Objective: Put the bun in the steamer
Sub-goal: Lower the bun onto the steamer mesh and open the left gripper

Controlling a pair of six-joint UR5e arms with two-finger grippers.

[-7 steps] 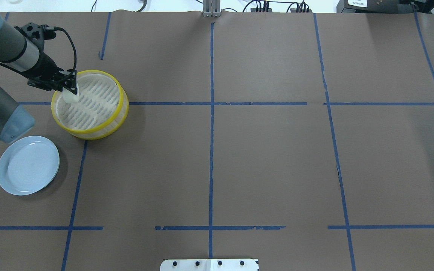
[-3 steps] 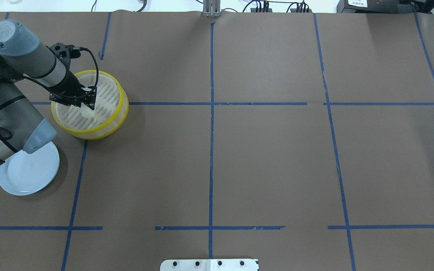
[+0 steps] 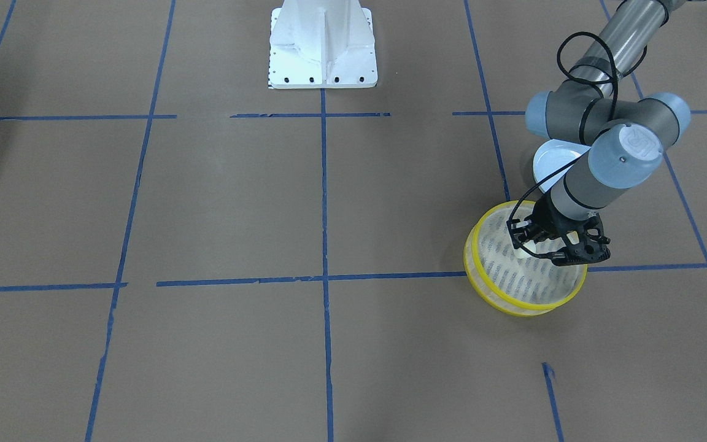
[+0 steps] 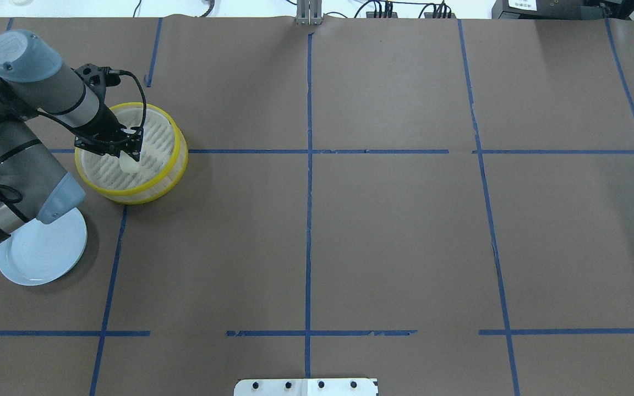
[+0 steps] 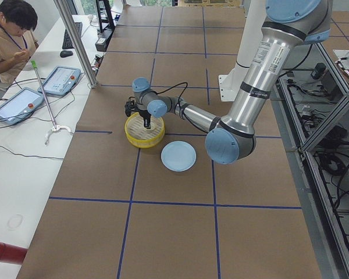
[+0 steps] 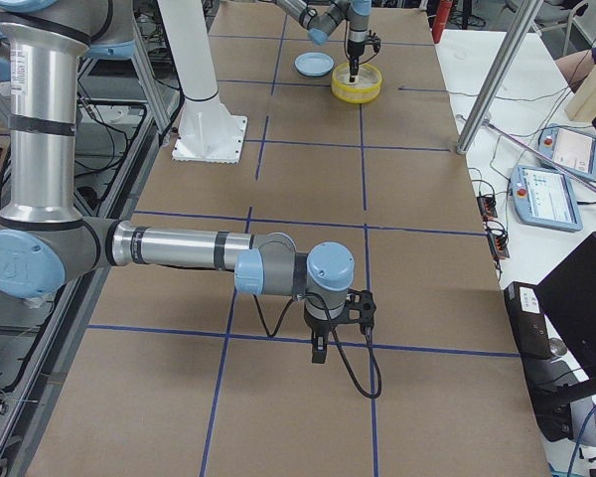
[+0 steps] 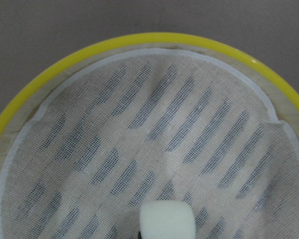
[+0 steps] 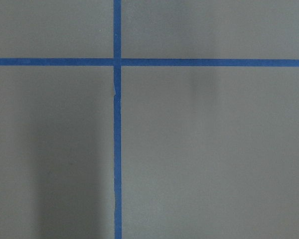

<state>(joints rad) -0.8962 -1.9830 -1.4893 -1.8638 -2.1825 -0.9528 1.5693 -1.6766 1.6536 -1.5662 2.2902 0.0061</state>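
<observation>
The steamer (image 4: 179,160) is a round basket with yellow rims and a slotted pale base, at the table's far left. It also shows in the front view (image 3: 512,306) and the left wrist view (image 7: 139,42). My left gripper (image 4: 129,158) is inside the basket, shut on the cream-white bun (image 4: 128,164), which hangs just above or on the slotted base. The bun also shows in the front view (image 3: 521,249) and the left wrist view (image 7: 167,219). My right gripper (image 6: 320,353) shows only in the exterior right view, pointing down above bare table; I cannot tell whether it is open or shut.
A pale blue plate (image 4: 42,258) lies near the steamer on the robot's side, partly under my left arm's elbow. The white robot base (image 3: 321,46) stands at mid-table edge. Blue tape lines cross the brown table cover.
My left gripper has carried the bun from over the steamer's left rim to its middle and lowered it. The arm's elbow now covers part of the plate.
</observation>
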